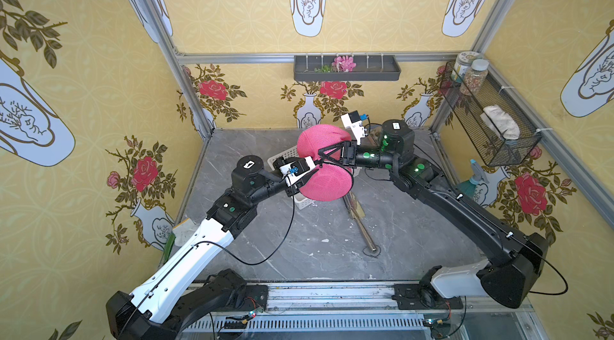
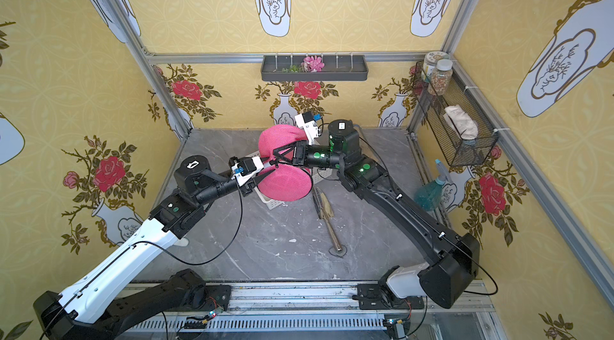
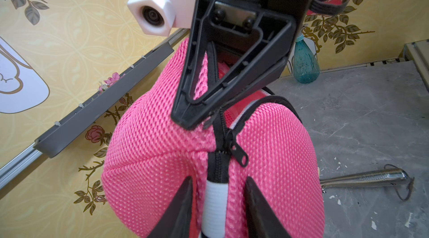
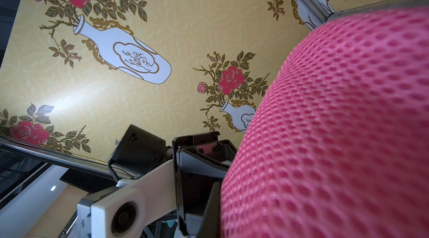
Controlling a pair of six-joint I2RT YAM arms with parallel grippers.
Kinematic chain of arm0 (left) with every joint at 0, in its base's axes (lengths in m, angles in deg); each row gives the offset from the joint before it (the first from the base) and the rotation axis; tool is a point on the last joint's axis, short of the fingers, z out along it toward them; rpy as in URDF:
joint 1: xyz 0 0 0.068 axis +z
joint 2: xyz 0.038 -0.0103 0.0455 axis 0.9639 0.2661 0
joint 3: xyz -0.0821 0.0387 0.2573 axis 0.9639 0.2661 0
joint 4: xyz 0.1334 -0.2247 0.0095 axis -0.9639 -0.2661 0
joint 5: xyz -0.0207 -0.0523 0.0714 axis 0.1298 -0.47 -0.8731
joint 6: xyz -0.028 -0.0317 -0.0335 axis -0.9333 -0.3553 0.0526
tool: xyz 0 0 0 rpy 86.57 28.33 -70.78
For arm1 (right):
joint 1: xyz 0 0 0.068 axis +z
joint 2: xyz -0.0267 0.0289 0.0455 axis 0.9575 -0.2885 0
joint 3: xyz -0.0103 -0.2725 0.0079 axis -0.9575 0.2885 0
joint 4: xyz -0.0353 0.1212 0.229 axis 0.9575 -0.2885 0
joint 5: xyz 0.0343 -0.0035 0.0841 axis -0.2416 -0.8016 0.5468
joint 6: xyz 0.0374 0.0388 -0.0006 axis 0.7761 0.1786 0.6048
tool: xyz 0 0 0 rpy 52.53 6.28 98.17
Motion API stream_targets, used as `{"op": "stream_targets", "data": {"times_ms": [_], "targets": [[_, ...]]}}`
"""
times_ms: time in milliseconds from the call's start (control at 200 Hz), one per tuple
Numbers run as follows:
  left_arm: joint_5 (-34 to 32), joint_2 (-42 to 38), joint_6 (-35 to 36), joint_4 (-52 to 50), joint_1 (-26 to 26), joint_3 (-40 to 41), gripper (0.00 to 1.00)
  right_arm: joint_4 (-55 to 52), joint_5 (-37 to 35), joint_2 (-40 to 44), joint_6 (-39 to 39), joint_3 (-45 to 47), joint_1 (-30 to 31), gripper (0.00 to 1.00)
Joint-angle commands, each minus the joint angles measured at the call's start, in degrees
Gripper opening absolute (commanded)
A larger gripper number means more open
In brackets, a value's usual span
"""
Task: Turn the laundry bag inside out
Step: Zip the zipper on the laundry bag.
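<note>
Right fingers [image 3: 183, 116]: clamped on laundry bag [image 3: 151, 155] at its zipper [image 3: 224, 137].
Left fingers [image 3: 178, 206]: straddling white tab [image 3: 214, 202], grip unclear.
Axis: zipper seam runs straight from one pair to the other.

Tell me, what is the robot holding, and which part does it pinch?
The right gripper is shut on the laundry bag, pinching its black zipper trim. The left gripper holds nothing: its open jaws straddle the white tab.

Bright even light; glare on wallpaper [image 4: 65, 102]; laundry bag [image 4: 336, 132] blurred close-up; edges bowed.
</note>
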Motion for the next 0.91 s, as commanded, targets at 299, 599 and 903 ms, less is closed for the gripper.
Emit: {"op": "stream_targets", "data": {"times_ms": [299, 599, 903], "targets": [[1.08, 0.58, 0.54, -2.64, 0.05, -1.36, 0.1, 2.83, 1.28, 0.29, -0.5, 0.01, -0.5, 0.0], [4.98, 2.21, -11.96, -6.23, 0.05, -5.82, 0.0, -8.84, -19.48, 6.73, -11.17, 1.95, -0.49, 0.59], [1.22, 6.88, -32.28, -11.24, 0.05, -8.35, 0.0, -9.16, -47.77, 21.03, -41.04, 15.53, 6.81, 0.63]]}}
